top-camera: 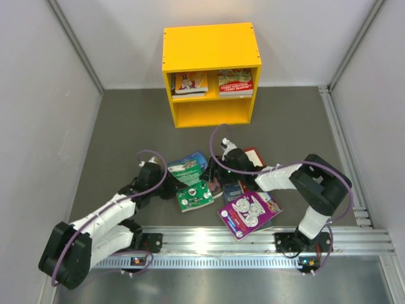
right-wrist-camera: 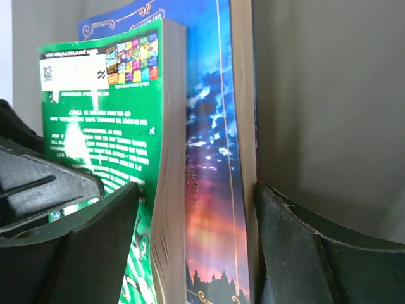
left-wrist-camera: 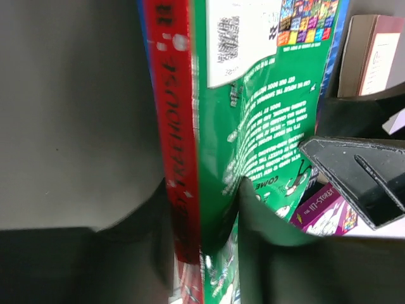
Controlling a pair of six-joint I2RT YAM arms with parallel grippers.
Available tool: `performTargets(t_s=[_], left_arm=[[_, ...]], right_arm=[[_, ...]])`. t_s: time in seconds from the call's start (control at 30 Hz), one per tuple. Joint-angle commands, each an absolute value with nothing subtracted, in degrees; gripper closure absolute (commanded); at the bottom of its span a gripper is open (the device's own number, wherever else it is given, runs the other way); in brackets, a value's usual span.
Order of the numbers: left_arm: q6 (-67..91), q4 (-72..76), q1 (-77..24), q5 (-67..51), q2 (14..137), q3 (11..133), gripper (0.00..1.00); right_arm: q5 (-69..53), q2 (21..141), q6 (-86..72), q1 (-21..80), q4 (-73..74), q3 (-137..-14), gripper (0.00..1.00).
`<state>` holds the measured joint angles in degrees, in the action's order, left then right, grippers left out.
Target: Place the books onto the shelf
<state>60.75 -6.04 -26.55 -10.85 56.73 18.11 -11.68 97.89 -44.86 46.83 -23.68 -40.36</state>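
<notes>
The yellow shelf (top-camera: 212,47) stands at the back with books in its upper left bay and another (top-camera: 235,81) in its upper right bay. Several books lie between the arms. My left gripper (top-camera: 167,188) (left-wrist-camera: 202,190) is shut on the red spine edge of the green book (top-camera: 195,196) (left-wrist-camera: 253,126). My right gripper (top-camera: 221,182) (right-wrist-camera: 197,187) is open and straddles the green book (right-wrist-camera: 101,126) and a dark blue book (top-camera: 233,190) (right-wrist-camera: 212,158). Its right finger touches the blue book. A small gap shows at the green cover.
A purple book (top-camera: 249,212) (left-wrist-camera: 329,212) lies near the front right, a red-cream book (top-camera: 254,155) (left-wrist-camera: 373,57) behind the right wrist, and a teal book (top-camera: 190,166) behind the green one. An aluminium rail (top-camera: 253,237) runs along the near edge. Grey walls close in both sides.
</notes>
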Motion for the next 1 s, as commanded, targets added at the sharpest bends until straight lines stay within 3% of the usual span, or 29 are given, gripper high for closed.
performTargets(t_s=[0.0, 0.4, 0.67, 0.97], left_arm=[[59.33, -2.52, -28.12, -12.84, 56.62, 18.71, 1.00], [52.65, -31.89, -28.12, -6.34, 40.10, 33.83, 1.00], [48.26, -46.38, -28.12, -6.94, 41.22, 42.97, 1.00], [50.09, -37.90, -28.12, -8.52, 36.92, 33.25, 1.00]], right_arm=[[-19.87, 99.15, -50.71, 54.66, -25.21, -35.34, 0.29], [-13.63, 83.59, -53.35, 59.58, -18.11, -26.46, 0.31], [-8.27, 75.60, -55.55, 62.49, -15.30, -21.01, 0.32], [-6.50, 73.30, -53.53, 62.49, -11.43, -24.42, 0.31]])
